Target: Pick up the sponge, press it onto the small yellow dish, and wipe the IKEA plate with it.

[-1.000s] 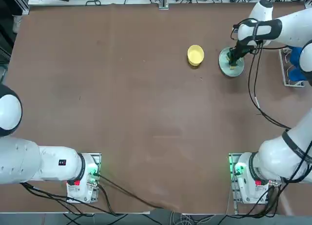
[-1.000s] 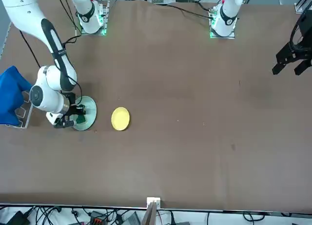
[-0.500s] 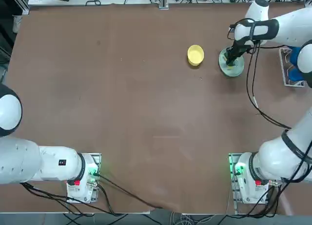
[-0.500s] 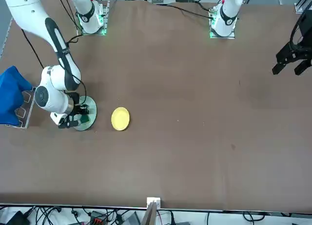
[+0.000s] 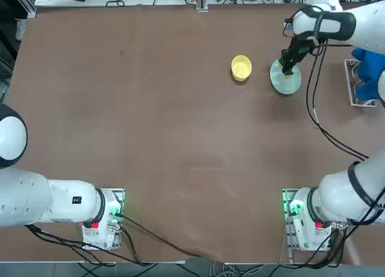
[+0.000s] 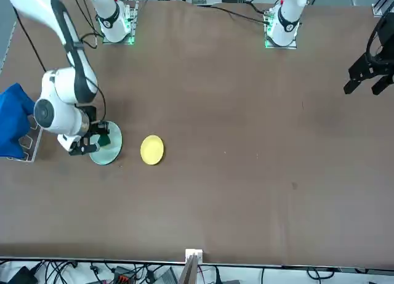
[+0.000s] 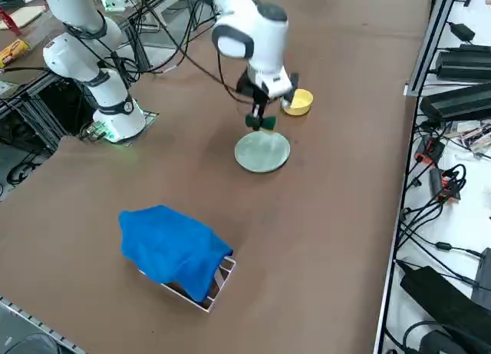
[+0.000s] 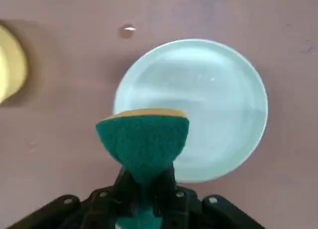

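My right gripper [image 8: 144, 182] is shut on the sponge [image 8: 143, 137], pinching its dark green block at the middle so it flares out; a yellow layer shows at its far edge. The sponge [image 7: 259, 122] hangs a little above the IKEA plate [image 7: 262, 151], a pale mint-green round plate [image 8: 213, 90] lying flat on the brown table. In the top view the gripper [image 5: 287, 70] is over the plate's [image 5: 283, 85] far part. The small yellow dish [image 5: 241, 67] stands just beside the plate, toward the table's middle, and is seen too as the yellow dish [image 6: 152, 150].
A blue cloth [image 7: 173, 250] lies heaped over a small wire rack near the table's right edge, a short way from the plate. Black cables run from the right arm above the table [image 5: 180, 139]. Cables and gear line the table's edges.
The right arm has lifted, taking the sponge up off the plate's surface. Plate and yellow dish stay in place.
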`<action>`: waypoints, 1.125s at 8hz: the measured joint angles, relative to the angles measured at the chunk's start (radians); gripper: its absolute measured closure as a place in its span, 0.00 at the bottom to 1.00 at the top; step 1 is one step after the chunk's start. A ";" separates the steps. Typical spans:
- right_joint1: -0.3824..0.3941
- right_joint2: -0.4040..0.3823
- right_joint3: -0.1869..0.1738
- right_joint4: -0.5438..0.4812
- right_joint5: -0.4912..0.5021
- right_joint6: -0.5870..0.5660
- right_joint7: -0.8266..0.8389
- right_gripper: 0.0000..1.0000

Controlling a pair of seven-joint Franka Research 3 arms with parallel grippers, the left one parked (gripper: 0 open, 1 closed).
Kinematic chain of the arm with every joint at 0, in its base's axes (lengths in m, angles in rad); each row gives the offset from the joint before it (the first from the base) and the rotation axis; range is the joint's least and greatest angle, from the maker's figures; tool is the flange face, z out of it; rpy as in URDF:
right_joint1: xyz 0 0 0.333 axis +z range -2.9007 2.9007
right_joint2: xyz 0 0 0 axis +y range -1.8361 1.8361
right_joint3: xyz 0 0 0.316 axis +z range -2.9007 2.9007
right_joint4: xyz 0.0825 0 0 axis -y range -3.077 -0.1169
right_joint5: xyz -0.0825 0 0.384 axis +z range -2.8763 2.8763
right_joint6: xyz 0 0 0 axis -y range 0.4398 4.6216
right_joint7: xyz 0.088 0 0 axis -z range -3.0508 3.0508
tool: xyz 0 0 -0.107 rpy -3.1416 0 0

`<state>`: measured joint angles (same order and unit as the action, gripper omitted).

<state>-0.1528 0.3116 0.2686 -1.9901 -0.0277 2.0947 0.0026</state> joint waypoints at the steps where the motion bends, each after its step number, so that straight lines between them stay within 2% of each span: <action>1: 0.000 -0.035 0.036 -0.004 0.002 -0.023 0.051 0.84; 3: 0.005 -0.074 0.144 -0.036 0.004 -0.007 0.224 0.84; 4: 0.016 -0.076 0.198 -0.069 0.005 0.053 0.327 0.84; 5: 0.042 -0.074 0.230 -0.116 0.005 0.135 0.421 0.84; 6: 0.076 -0.071 0.241 -0.160 0.004 0.200 0.493 0.84; 9: 0.153 -0.064 0.242 -0.228 0.004 0.295 0.627 0.84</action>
<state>-0.0001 0.2477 0.5110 -2.2181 -0.0232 2.3897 0.6299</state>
